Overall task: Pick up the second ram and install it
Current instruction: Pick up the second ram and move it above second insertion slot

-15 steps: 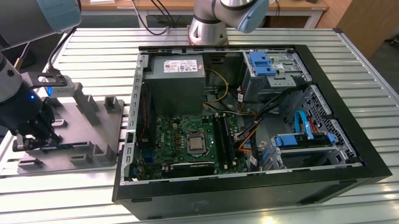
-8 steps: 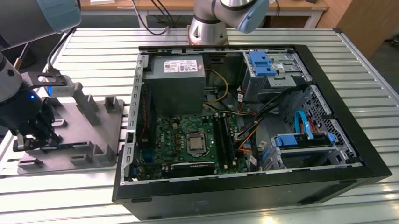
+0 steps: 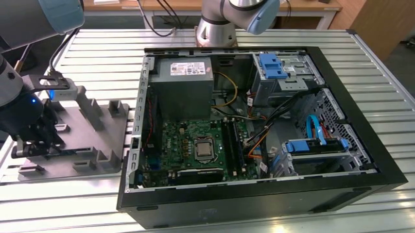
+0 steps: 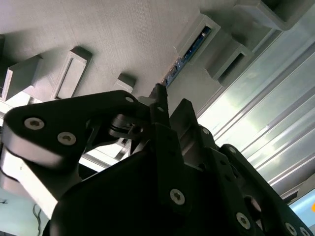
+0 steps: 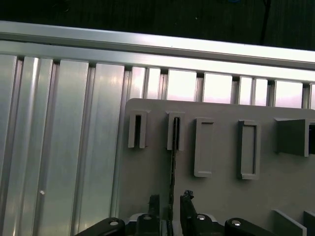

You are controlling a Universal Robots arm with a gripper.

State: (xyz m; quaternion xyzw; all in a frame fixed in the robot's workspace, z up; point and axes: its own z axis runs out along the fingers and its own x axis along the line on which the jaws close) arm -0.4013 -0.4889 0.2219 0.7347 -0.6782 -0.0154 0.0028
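Note:
The second ram (image 5: 173, 162) stands on its edge in a slot of the grey moulded tray (image 5: 221, 196), seen as a thin dark line. Its green-blue edge (image 4: 189, 49) also shows in the second wrist view. My gripper (image 5: 170, 204) is down at the tray with one black finger on each side of the stick. A small gap remains on both sides, so it is open around the ram. In the exterior view the gripper (image 3: 39, 145) sits over the tray's (image 3: 104, 136) near end, at that view's left. The black memory slots (image 3: 234, 143) lie on the motherboard inside the open computer case (image 3: 363, 160).
The tray carries upright posts (image 3: 87, 104) and several more slots (image 5: 248, 150). It rests on a ribbed aluminium table (image 5: 59, 147). Cables (image 3: 259, 133), a power supply (image 3: 184, 85) and blue drive brackets (image 3: 275, 65) crowd the case. A second robot arm's base (image 3: 214, 24) stands behind the case.

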